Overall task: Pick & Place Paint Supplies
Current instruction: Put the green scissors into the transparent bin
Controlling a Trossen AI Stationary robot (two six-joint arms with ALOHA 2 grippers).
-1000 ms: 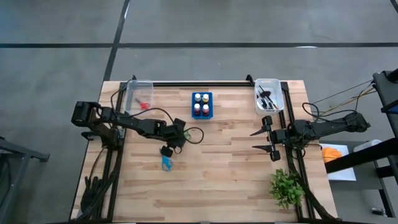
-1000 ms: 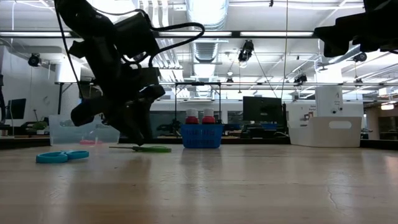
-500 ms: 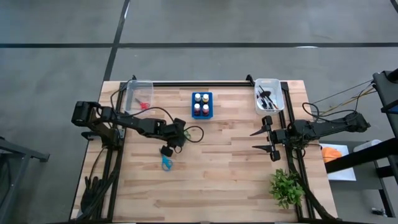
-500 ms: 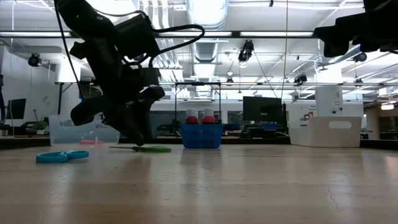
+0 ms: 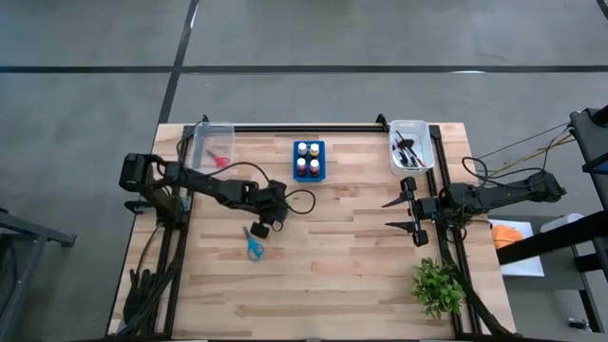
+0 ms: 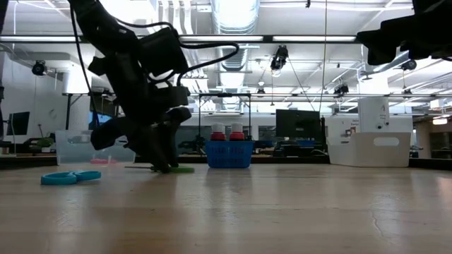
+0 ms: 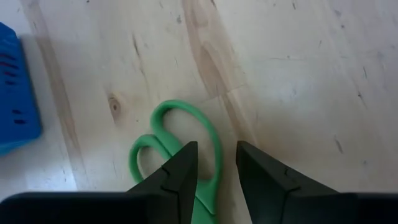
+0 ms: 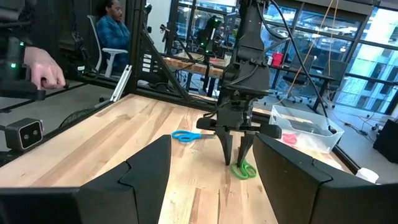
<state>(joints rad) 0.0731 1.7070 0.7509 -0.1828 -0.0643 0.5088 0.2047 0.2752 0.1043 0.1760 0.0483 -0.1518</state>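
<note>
Left tool was down at the counter, fingers slightly apart and straddling one loop of the green scissors. From my wrist cam the fingertips sat either side of that handle loop, nothing clamped yet. Low cam showed the same tool with tips at the wood, green scissors flat under it. Blue scissors lay on the counter just beside the tool, on the near side; also seen at. Blue bottle holder with paint bottles stood a bit farther off, toward the back edge. Clear bin at the back left corner held red scissors.

Right tool was parked at the right edge, fingers wide apart, holding nothing. White bin with brushes was behind it, green plant in front of it.
</note>
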